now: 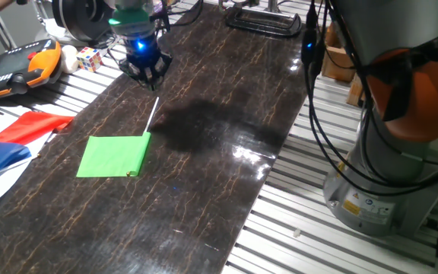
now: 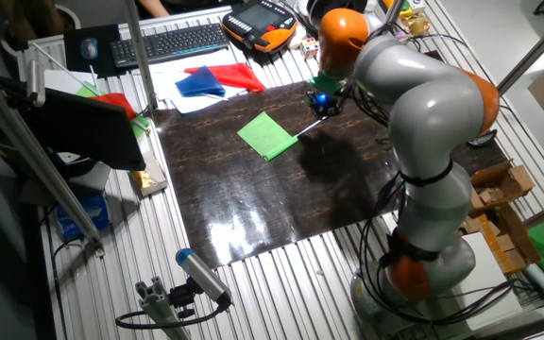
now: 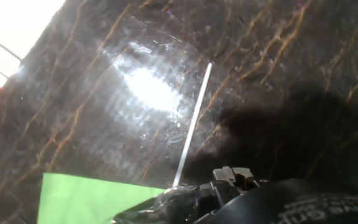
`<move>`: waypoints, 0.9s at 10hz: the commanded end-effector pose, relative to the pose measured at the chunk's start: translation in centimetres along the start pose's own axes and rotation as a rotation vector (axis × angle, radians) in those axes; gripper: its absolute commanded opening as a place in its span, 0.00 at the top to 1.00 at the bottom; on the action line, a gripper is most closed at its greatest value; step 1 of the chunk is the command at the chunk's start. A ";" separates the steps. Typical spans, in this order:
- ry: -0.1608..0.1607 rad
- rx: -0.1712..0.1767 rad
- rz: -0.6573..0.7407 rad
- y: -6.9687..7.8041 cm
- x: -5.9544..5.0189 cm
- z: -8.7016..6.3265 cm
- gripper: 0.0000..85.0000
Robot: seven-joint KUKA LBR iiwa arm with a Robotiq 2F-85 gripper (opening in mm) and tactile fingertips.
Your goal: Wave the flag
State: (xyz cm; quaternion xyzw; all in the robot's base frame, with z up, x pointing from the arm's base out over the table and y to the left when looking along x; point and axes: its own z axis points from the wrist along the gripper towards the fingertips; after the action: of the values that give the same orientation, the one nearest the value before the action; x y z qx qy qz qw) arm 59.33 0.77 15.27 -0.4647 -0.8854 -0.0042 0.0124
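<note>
Flag [image 1: 115,156] lies flat, stick's bare end pointing toward the gripper [image 1: 144,72], whose jaws hang shut above.

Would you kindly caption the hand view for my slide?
Gripper above the dark table, the green flag lying flat, its white stick free.

Overhead light, moderately bright. Glossy dark tabletop [image 1: 204,152] carries white glare patches near its edge and, in the hand view, a blown-out highlight. A soft shadow [image 1: 196,122] falls mid-table. Hand view is blurred; its upper left corner is overexposed.
</note>
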 end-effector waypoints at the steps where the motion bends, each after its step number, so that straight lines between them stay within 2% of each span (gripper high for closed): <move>1: 0.020 0.002 0.071 0.0 0.0 0.0 0.99; 2: 0.057 0.017 0.096 0.0 0.0 0.0 0.99; 4: 0.083 0.061 0.168 0.0 0.0 0.0 0.99; 5: 0.084 0.077 0.208 0.0 0.0 0.0 0.99; 6: 0.053 0.064 0.252 0.0 0.0 0.0 0.98; 7: 0.005 0.044 0.263 0.0 0.0 0.0 0.91; 9: 0.011 0.037 0.263 0.8 -0.7 0.9 0.72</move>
State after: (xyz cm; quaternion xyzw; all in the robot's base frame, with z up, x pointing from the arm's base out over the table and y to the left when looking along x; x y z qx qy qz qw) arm 60.51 0.63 14.21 -0.5763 -0.8168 0.0113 0.0263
